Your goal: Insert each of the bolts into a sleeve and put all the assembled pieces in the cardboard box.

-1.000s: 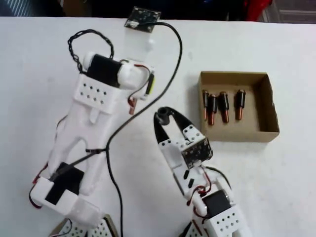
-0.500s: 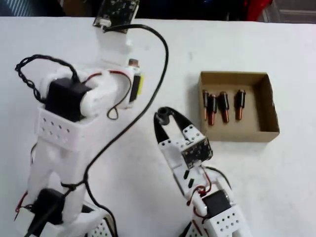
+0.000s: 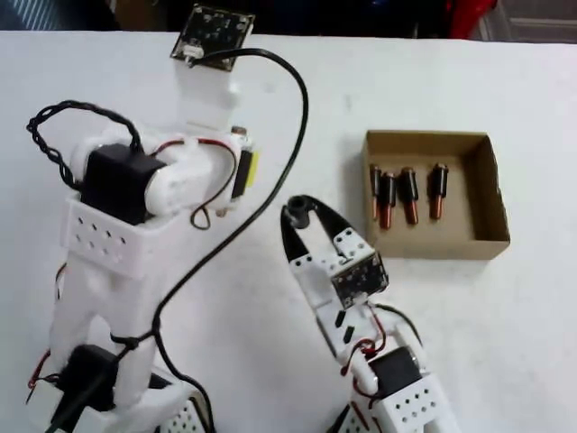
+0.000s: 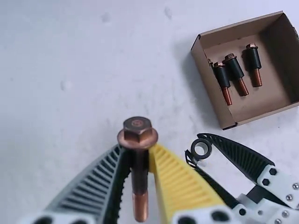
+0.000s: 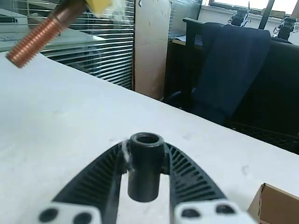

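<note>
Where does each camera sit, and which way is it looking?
High view: above the table, looking down on both arms and the cardboard box.
Left wrist view: on that wrist, looking down past the left hand gripping a bolt.
Right wrist view: on that wrist, looking across the table past the right hand gripping a sleeve.
Shared: both wrist views show bolt and sleeve.

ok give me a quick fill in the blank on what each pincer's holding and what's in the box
1. The left pincer is shut on a copper ____.
2. The right pincer grips a black ____.
3. The cardboard box holds ____ assembled pieces.

Missing words: bolt; sleeve; four.
</note>
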`<state>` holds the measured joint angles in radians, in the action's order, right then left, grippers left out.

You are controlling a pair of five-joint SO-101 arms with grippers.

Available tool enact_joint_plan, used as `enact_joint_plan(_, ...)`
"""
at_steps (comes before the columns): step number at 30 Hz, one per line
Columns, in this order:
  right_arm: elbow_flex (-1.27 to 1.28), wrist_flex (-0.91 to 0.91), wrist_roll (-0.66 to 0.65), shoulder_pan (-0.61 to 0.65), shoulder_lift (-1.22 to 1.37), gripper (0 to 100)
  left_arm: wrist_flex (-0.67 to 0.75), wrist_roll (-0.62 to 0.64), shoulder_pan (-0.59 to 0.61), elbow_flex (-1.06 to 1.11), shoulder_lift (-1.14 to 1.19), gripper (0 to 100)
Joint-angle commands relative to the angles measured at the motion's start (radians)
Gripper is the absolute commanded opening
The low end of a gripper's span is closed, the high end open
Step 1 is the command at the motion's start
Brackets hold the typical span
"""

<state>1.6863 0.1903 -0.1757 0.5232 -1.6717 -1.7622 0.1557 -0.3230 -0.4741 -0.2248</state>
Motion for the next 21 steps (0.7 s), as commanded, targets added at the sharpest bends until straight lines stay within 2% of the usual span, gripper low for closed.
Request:
enact_joint_plan(1,0.009,-0.021,-0.014,0.002,-0.007,1.7,-0.014,0.003,-0.012,-0.009,-0.064,2)
enact_joint_plan(7,0.009,-0.021,-0.014,0.002,-0.007,1.7,-0.009,0.003,-0.012,0.014,-0.18,2)
enact_joint_plan(13,0.009,-0.021,-0.014,0.001,-0.007,1.7,0.012,-0.057,-0.004,0.242,-0.311,2)
enact_joint_plan(21,0.009,-0.021,-0.014,0.001,-0.007,1.7,0.31,-0.135,-0.002,0.635,-0.572,2)
